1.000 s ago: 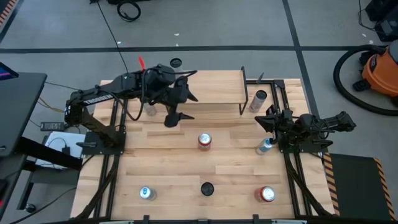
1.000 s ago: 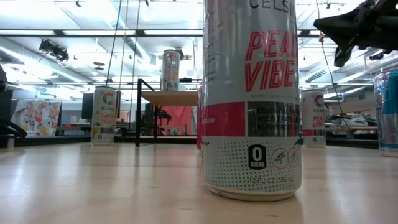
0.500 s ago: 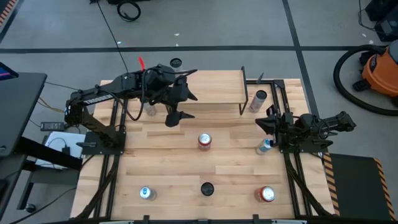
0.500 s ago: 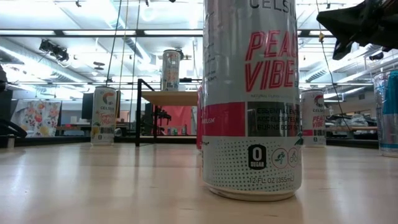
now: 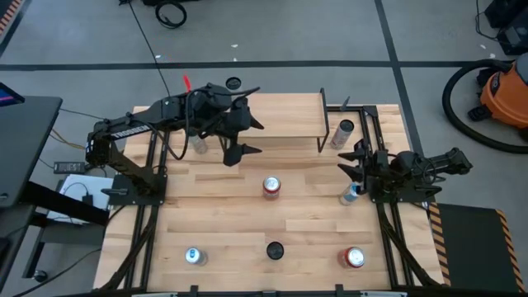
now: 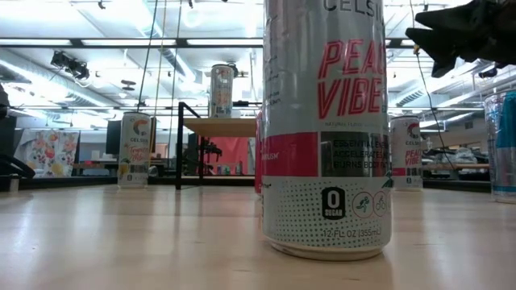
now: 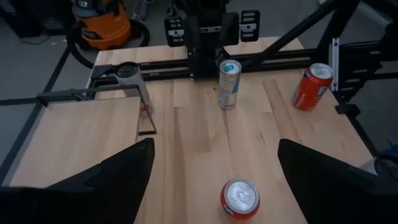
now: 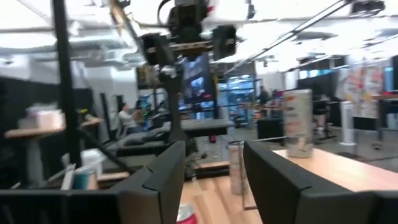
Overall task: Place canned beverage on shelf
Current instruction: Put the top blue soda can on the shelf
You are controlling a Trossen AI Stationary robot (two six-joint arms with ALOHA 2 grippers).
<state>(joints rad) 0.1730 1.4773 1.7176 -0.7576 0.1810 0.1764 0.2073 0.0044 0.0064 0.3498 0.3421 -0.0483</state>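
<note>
Low view fills with one can point(image 6: 325, 129) standing close to the lens, and its label is what I read best: "PEAC" over "VIBE" in red, "0 SUGAR" in a black badge, "12 FL OZ (355mL)" at the foot. A second can point(image 6: 405, 153) far right carries the same red lettering. A CELSIUS can point(image 6: 135, 151) with fruit art stands far left. Between them the shelf point(image 6: 218, 126) bears a tall can point(image 6: 222, 90) upright on its light top board; I cannot read its print from here.

From the high view I get the layout that the low one hides. The left gripper point(image 5: 252, 139) hovers over the shelf's front edge near its left end, and that arm covers only the lower part of the shelved can. The right gripper point(image 5: 353, 159) hangs by the table's right side, just above a blue-topped can point(image 5: 352, 194) that stands on the tabletop. Two more cans point(image 5: 194, 256) point(image 5: 353, 257) sit along the near edge, and an orange vacuum point(image 5: 503, 95) stands on the floor.

My left wrist camera shows its fingers point(image 7: 118, 171) spread wide with nothing between them, over a silver-topped red can point(image 7: 240, 198). My right wrist camera shows its fingers point(image 8: 161, 180) parted and empty, and looks across at the shelved can, with people seated in the room beyond
</note>
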